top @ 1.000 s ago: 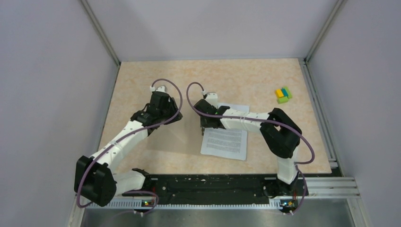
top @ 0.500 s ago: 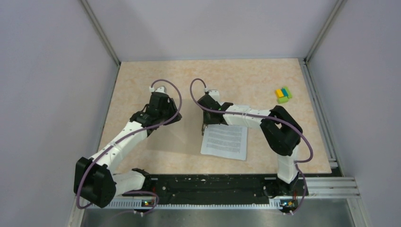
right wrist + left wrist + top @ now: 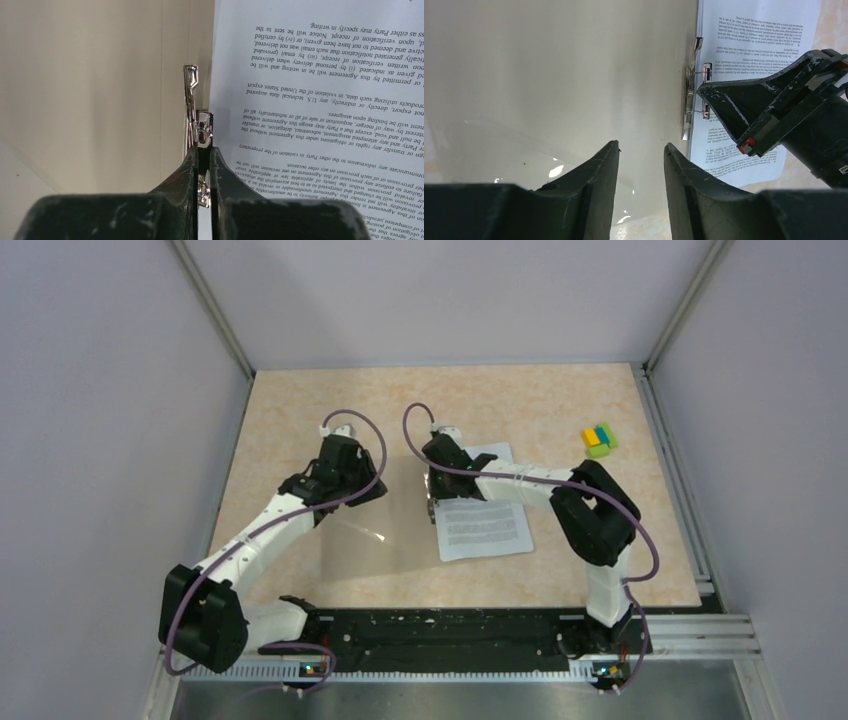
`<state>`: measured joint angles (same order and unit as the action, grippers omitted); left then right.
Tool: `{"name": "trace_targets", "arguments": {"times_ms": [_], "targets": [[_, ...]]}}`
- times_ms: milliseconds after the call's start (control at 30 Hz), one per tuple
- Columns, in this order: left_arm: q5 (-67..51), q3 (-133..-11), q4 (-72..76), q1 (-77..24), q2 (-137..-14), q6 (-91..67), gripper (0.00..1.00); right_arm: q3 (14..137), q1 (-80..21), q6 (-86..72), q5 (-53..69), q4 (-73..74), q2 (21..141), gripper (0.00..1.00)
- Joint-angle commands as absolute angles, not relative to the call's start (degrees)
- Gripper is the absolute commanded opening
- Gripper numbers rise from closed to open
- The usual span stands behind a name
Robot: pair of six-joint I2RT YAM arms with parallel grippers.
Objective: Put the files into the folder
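Pinching the metal clip (image 3: 204,127) between its fingertips, the right gripper (image 3: 202,155) is clenched tight on it. The files (image 3: 325,100), white sheets of small print, lie flat just to this gripper's right, their near edge under the clip's bar. The pale inner face of the folder (image 3: 100,90) spreads to its left. The left gripper (image 3: 640,150) hovers above that face, jaws parted, with nothing visible between them. The step in hand appears to be working the clip to fasten the sheets. Next, the clip probably needs pressing shut without skewing the stack.
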<state>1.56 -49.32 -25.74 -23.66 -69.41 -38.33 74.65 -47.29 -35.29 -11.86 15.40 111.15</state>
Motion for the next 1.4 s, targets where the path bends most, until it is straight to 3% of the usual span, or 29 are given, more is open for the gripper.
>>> {"name": "trace_targets", "arguments": {"times_ms": [0, 100, 333, 533, 667, 1367], "targets": [[0.29, -48.7, -23.81, -23.42, -70.34, -39.9, 0.43, 72.58, -45.04, -29.29, -9.27, 14.3, 110.79, 0.0], [-2.26, -46.84, -22.17, -23.47, -71.37, -41.42, 0.43, 72.09, -44.26, -27.42, -8.23, 14.37, 110.23, 0.0], [-0.79, -36.44, -15.65, -23.47, -71.11, -50.68, 0.27, 71.17, -44.16, -26.37, -7.01, 13.98, 109.42, 0.0], [4.96, -30.71, -12.37, -23.47, -71.2, -58.7, 0.01, 69.82, -44.12, -25.5, -6.13, 13.61, 108.36, 0.0], [7.06, -29.62, -11.96, -23.55, -71.6, -62.08, 0.0, 68.14, -44.21, -25.39, -5.22, 12.44, 107.2, 0.01], [12.27, -29.26, -13.0, -23.64, -71.02, -65.83, 0.0, 62.99, -44.21, -25.82, -5.17, 10.74, 100.66, 0.28]]}}
